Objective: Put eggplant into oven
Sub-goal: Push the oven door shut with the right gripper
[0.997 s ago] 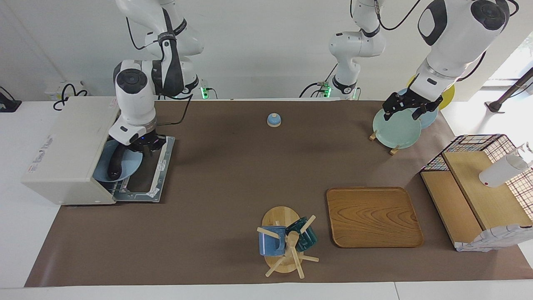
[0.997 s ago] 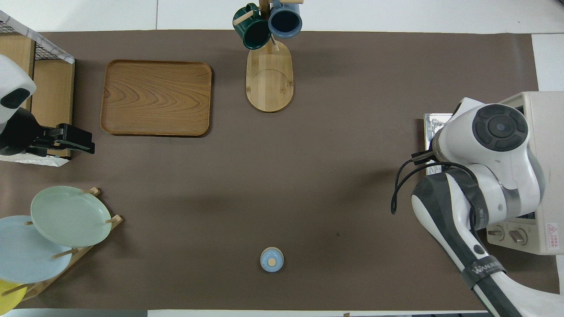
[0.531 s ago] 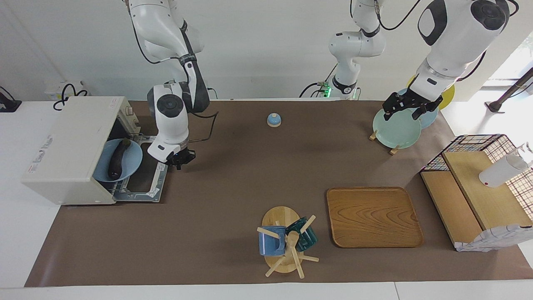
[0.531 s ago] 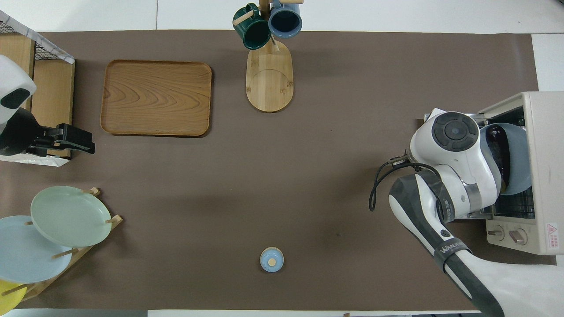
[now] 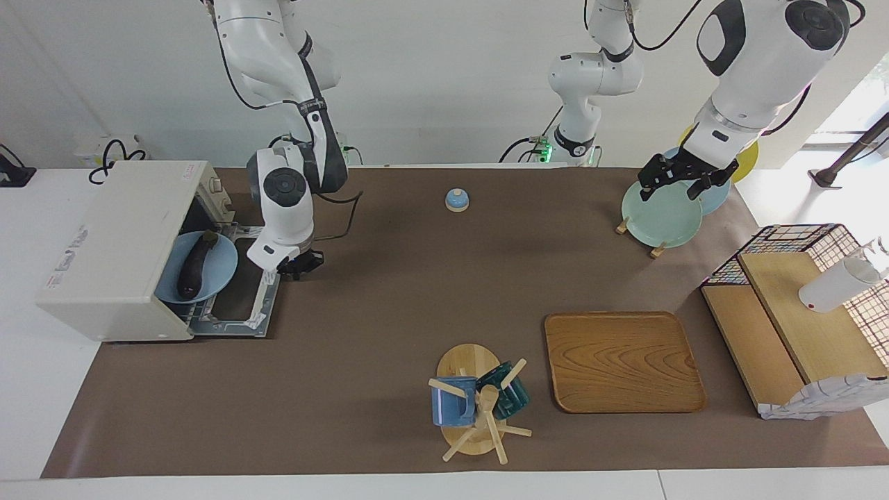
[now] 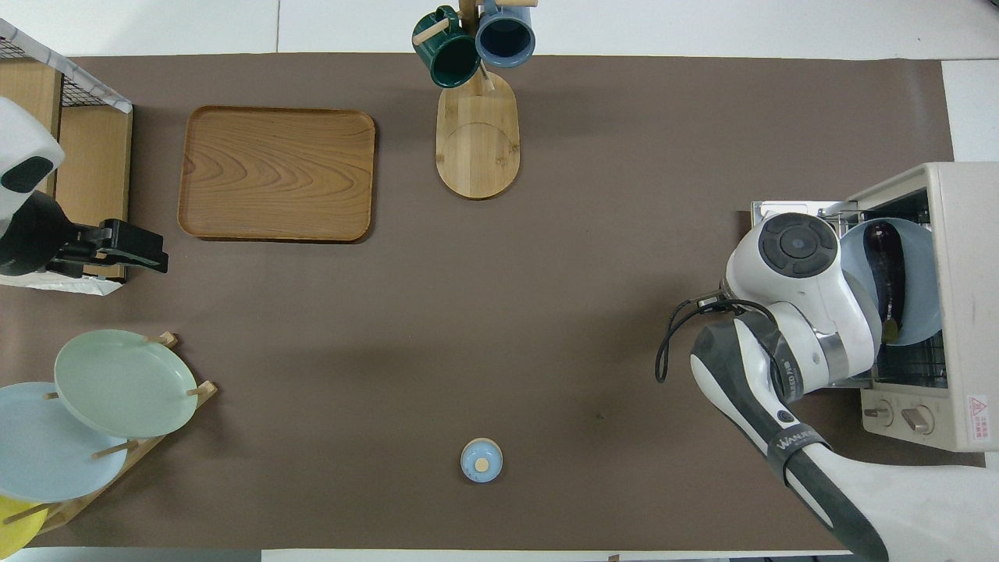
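Observation:
The cream-white oven (image 5: 111,243) (image 6: 964,297) stands at the right arm's end of the table, its door (image 5: 243,295) folded down flat. In its mouth a pale blue plate (image 5: 219,271) (image 6: 925,285) rests on the rack. On the plate lies the dark purple eggplant (image 5: 193,267) (image 6: 886,265). My right gripper (image 5: 300,264) is shut and empty, low over the door's outer edge, clear of the plate; the overhead view hides it under its own arm. My left gripper (image 5: 670,186) (image 6: 152,254) waits open, up beside the plate rack.
A small blue bell (image 5: 456,200) sits near the robots. A plate rack (image 5: 656,246) with green, blue and yellow plates, a wooden tray (image 5: 623,361), a mug tree (image 5: 479,406) with two mugs, and a wire shelf (image 5: 799,312) holding a white bottle stand about the table.
My right gripper has drawn back out of the oven mouth toward the middle of the table, leaving the plate and eggplant inside. The left arm has not moved.

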Controlling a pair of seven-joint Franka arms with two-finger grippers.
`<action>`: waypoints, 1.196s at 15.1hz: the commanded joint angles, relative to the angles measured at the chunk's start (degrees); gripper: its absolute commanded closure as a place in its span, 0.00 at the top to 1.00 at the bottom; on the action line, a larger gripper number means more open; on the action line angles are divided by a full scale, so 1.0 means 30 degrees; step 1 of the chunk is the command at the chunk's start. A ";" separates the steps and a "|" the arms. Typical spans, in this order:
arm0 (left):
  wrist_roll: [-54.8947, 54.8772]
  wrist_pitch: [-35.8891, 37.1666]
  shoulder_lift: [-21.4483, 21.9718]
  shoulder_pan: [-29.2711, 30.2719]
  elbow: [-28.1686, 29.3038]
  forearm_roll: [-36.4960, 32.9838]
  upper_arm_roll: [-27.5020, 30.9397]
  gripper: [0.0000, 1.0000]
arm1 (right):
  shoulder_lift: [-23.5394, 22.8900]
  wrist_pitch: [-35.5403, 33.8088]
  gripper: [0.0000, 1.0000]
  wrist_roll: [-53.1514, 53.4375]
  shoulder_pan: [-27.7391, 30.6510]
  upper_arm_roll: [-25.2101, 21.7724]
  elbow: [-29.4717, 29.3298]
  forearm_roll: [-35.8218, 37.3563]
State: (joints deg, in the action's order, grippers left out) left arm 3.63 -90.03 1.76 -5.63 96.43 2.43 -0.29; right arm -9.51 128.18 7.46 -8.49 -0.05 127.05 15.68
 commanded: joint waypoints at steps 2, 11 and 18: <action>-0.0039 -0.0019 0.0469 -0.0029 0.0435 -0.0431 0.0037 1.00 | 0.0475 0.0340 0.00 0.0385 0.0604 0.0077 0.0689 0.1127; -0.0010 -0.0019 0.0469 -0.0029 0.0435 -0.0431 0.0037 1.00 | 0.1058 -0.4110 0.00 -0.3415 0.1509 0.0047 -0.3527 0.3708; -0.0039 -0.0019 0.0469 -0.0029 0.0435 -0.0431 0.0037 1.00 | 0.2964 -0.6106 0.00 -0.6321 0.3326 0.0047 -0.3501 0.3533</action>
State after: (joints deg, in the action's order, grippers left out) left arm 3.63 -90.03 1.76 -5.63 96.43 2.43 -0.29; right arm -0.15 110.35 -8.95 -0.91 0.28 116.02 24.93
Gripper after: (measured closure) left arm 0.000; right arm 0.991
